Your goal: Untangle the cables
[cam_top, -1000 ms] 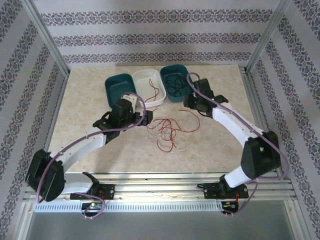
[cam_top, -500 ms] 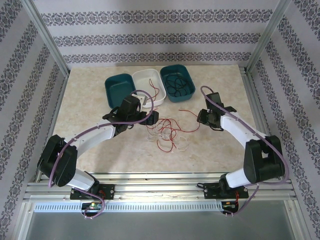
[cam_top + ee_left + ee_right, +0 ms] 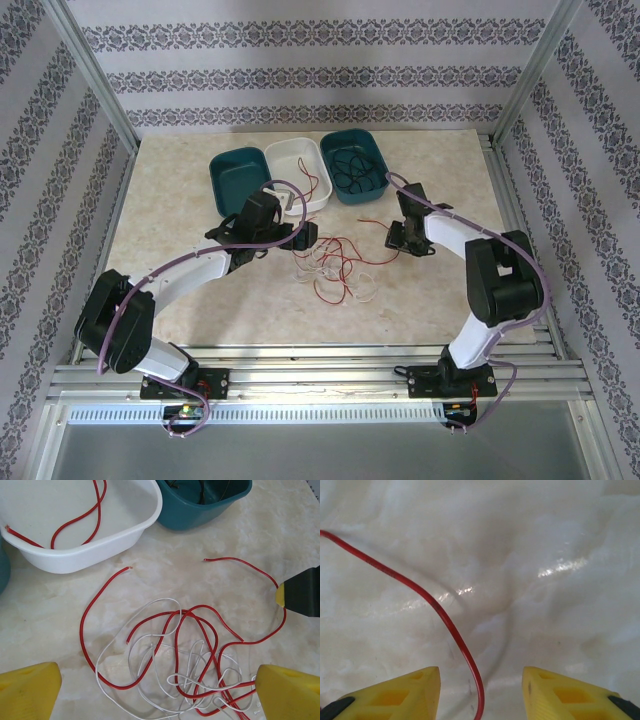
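A loose tangle of red and white cables point(image 3: 335, 265) lies on the marble tabletop between the two arms. My left gripper point(image 3: 304, 237) hovers at its left edge, fingers wide open with nothing between them; in the left wrist view the tangle point(image 3: 195, 665) spreads between them. My right gripper point(image 3: 396, 240) is low over the table at the tangle's right side. It is open and straddles one red cable point(image 3: 445, 620) that runs between its yellow fingers point(image 3: 410, 695) without being pinched. Its fingertip point(image 3: 283, 595) sits beside that red cable's outer loop.
Three tubs stand at the back. The left teal tub point(image 3: 237, 178) holds nothing visible, the white tub point(image 3: 300, 150) holds a red cable point(image 3: 75, 522), and the right teal tub point(image 3: 372, 150) holds black cables point(image 3: 352, 168). Open table lies in front of the tangle and on both sides.
My right arm came away from the right teal tub and dropped to the table over the red cable. My left arm shifted slightly beside the tangle, then held still.
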Available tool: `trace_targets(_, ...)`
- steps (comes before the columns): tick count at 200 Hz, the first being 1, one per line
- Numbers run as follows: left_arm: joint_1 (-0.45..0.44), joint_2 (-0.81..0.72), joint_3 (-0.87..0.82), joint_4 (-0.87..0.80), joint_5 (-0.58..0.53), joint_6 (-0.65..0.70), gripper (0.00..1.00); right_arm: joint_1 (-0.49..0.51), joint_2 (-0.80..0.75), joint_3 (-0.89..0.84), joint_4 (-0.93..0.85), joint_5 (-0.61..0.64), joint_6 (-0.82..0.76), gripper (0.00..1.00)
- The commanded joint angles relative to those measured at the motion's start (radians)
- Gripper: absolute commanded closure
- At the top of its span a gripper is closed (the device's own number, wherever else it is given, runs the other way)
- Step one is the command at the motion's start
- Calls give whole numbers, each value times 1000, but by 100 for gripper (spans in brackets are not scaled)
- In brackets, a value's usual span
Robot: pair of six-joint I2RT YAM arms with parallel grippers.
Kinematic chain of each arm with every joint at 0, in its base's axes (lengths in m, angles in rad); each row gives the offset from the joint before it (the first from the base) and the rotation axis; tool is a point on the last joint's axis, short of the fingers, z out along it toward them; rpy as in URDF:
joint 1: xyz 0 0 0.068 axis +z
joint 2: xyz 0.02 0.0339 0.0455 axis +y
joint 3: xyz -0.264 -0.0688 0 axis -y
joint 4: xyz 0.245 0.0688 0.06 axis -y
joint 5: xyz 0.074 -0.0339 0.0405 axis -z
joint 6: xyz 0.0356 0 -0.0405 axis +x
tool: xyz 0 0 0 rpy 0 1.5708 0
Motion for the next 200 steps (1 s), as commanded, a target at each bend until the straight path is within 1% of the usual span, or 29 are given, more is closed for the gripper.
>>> trace_targets(1,12,-1,-23,28,8,-15,1,3,39,31,-9,14,-22,53)
trace_targets(21,12,4,-27,35,8,-18,1,13,64,51,-34,30,-25,56)
trace_targets(33,12,7,-26,36,11,-16,1,21,69,58,-44,38,-30,60)
trace_targets(50,12,9,-25,36,18,-17,1,26,63,59,-46,38,-27,71)
trace_targets(82,12,-9,-38,36,13,-12,1,27,25,68,-61,52,-32,83)
trace_targets(110,12,-26,-49,30,6,-5,1,27,-36,82,-96,78,-60,100)
trace_targets(143,11,-33,-52,30,6,-2,1,27,-121,93,-153,136,-85,100)
trace_targets(200,12,-35,-35,40,27,25,1,29,-299,132,-229,163,-116,100)
